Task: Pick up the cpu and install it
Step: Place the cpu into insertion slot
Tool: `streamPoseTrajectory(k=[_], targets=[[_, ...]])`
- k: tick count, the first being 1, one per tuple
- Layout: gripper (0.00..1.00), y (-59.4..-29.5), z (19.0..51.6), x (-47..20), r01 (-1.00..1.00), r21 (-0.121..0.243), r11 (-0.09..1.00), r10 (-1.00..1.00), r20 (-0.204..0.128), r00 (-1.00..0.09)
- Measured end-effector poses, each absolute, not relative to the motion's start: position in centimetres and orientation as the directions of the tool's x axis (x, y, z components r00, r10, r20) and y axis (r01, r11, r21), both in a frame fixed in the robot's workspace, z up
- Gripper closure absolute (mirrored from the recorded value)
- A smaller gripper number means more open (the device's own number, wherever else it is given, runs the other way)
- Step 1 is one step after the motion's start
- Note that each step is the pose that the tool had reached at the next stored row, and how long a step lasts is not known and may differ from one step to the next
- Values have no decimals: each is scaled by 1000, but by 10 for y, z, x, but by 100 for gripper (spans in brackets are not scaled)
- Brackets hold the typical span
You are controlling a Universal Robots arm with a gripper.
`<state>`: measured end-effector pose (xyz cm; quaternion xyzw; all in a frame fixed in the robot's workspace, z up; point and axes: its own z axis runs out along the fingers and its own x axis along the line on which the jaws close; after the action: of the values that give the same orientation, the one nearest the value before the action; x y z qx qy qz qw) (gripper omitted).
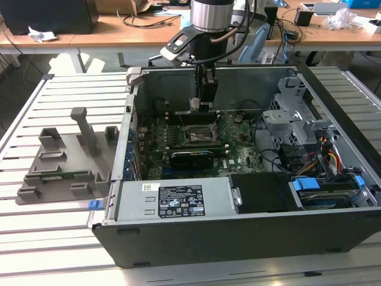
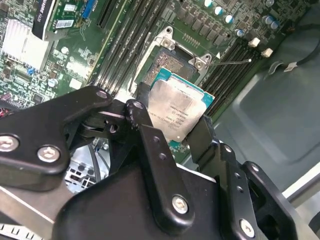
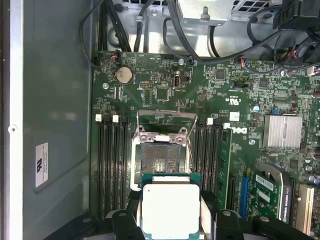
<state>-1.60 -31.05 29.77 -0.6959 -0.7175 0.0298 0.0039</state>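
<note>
My gripper [image 2: 172, 125] is shut on the cpu [image 2: 176, 111], a flat square chip with a silver top and a thin green edge. In the first wrist view the cpu [image 3: 170, 206] hangs between the black fingers [image 3: 209, 212], just short of the open socket [image 3: 162, 161] on the green motherboard. The socket's metal frame [image 3: 166, 120] stands flipped up. In the exterior view my gripper [image 1: 202, 101] hovers inside the open computer case, above the socket [image 1: 197, 134].
Memory slots [image 3: 109, 165] flank the socket on both sides. The case walls [image 1: 238, 223] surround the board, with a drive cage [image 1: 289, 116] and cables at the exterior view's right. A grey plastic tray [image 1: 65, 158] lies outside the case at the exterior view's left.
</note>
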Motion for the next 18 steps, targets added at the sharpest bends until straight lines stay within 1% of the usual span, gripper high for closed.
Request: streamPoseTrajectory(k=[5,18], targets=[[45,-310,294,-14,998,-49,30,999,-36,-31],[45,-310,264,-11,998,-50,30,999,-36,-31]])
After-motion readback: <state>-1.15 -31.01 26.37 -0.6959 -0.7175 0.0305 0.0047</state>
